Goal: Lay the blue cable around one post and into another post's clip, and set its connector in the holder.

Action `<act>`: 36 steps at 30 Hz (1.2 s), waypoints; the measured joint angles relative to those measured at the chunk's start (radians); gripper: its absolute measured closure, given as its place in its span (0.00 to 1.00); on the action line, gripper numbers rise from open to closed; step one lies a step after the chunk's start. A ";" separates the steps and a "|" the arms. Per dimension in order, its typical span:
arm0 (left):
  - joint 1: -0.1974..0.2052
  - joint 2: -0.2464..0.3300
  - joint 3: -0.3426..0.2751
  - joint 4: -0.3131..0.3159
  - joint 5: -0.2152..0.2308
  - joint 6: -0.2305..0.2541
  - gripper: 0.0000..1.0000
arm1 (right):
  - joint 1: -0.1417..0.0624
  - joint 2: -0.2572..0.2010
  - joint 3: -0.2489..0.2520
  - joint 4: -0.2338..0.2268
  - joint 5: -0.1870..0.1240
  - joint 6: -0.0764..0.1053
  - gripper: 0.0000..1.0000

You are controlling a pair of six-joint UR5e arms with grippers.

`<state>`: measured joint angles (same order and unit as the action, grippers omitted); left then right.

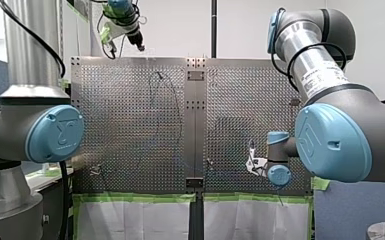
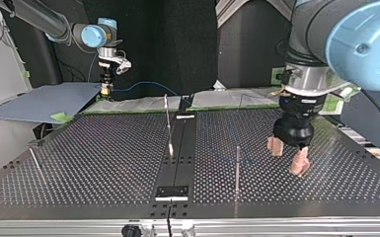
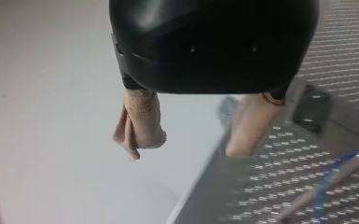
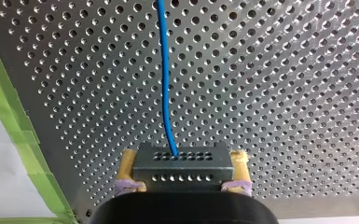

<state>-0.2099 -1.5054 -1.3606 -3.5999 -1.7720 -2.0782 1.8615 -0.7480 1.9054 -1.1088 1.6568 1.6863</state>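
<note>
Connector (image 4: pixel 182 165) is pinched in R claw (image 4: pixel 184 171) by tabletop's (image 2: pixel 103 148) far edge in top view, blue cable (image 4: pixel 164 84) running ahead. L claw (image 2: pixel 288 156) is spread, empty, near post (image 2: pixel 237 168). Routing judged under way, cable round one post; next, cable to be led into the other post's clip w/o snagging.

A robotics lab: perforated metal table (image 1: pixel 130 130), green masking tape (image 1: pixel 140 197) on its edge, black backdrop (image 2: pixel 177 39) behind
</note>
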 joint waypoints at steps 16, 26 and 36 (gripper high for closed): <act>-0.009 -0.030 0.000 -0.037 0.008 0.147 0.00 | 0.000 0.000 0.000 -0.002 0.000 0.001 0.98; -0.016 -0.031 0.001 -0.037 0.007 0.225 0.00 | 0.000 0.000 0.000 0.001 0.000 -0.001 0.98; -0.024 -0.031 0.000 -0.037 0.001 0.311 0.00 | 0.000 0.000 0.001 0.001 0.000 -0.002 0.98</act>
<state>-0.2340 -1.5360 -1.3601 -3.6373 -1.7707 -1.7673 1.8616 -0.7480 1.9060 -1.1077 1.6568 1.6847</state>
